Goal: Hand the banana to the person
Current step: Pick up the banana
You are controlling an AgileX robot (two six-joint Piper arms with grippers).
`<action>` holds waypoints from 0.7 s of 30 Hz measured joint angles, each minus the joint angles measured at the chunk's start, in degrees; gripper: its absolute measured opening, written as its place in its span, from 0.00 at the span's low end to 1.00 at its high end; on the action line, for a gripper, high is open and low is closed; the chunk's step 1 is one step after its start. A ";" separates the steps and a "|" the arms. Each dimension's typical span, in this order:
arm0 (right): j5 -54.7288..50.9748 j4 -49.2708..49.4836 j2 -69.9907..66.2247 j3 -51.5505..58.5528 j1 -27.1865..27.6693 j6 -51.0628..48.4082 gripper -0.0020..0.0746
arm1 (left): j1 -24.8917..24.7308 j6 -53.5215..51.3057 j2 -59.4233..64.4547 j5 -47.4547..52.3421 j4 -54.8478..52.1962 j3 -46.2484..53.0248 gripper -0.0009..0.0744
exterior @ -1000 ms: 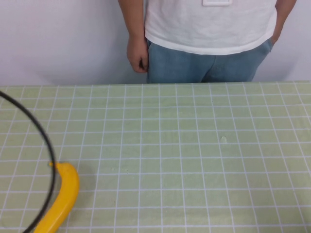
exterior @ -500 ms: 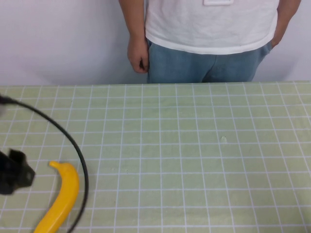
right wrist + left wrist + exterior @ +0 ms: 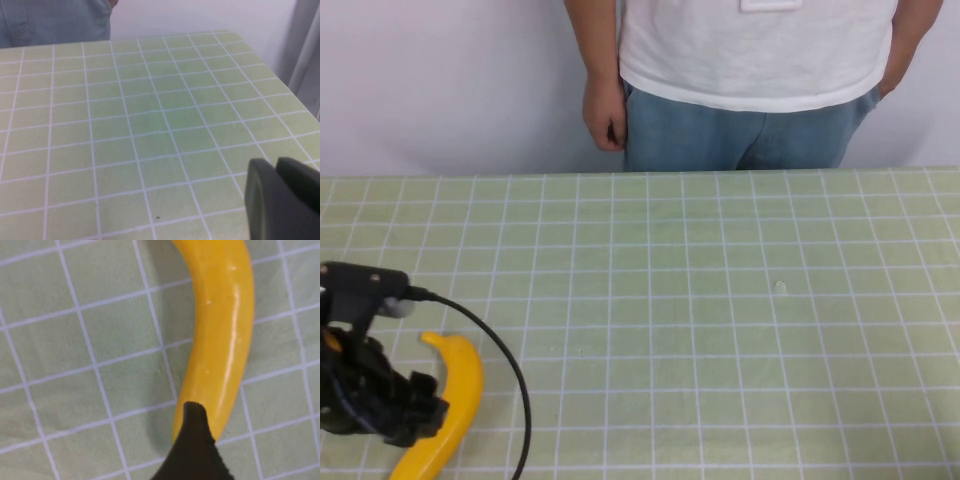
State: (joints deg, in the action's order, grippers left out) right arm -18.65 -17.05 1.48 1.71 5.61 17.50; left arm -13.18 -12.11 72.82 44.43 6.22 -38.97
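The banana (image 3: 460, 395) lies flat on the green gridded table (image 3: 720, 300) at the front left, its stem pointing away from me. My left gripper (image 3: 420, 410) hangs low over the banana's near half, open. In the left wrist view one black fingertip (image 3: 195, 440) overlaps the banana (image 3: 220, 330); the other finger is out of the picture. The person (image 3: 750, 60) stands behind the far edge, one hand (image 3: 603, 115) hanging at their side. My right gripper (image 3: 277, 167) is shut and empty above the table, out of the high view.
A black cable (image 3: 500, 350) loops from the left arm past the banana to the front edge. The person's jeans (image 3: 55, 20) show at the far edge in the right wrist view. A grey curtain (image 3: 307, 50) hangs beyond the table's side edge.
My left arm has come into view from the front left and moved over the banana. Its cable has swung right. The banana and the person have not moved.
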 joint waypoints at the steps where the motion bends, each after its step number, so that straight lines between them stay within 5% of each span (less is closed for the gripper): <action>1: 0.00 0.00 0.00 0.00 0.00 0.00 0.01 | 0.00 0.00 1.55 -0.65 0.00 0.00 0.63; 21: 0.00 0.00 0.00 0.00 0.00 0.00 0.01 | 0.00 -2.81 19.19 -7.29 2.26 0.00 0.63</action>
State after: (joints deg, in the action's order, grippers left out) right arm -18.65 -17.05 1.48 1.71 5.61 17.50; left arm -13.18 -14.91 92.01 37.15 8.49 -38.97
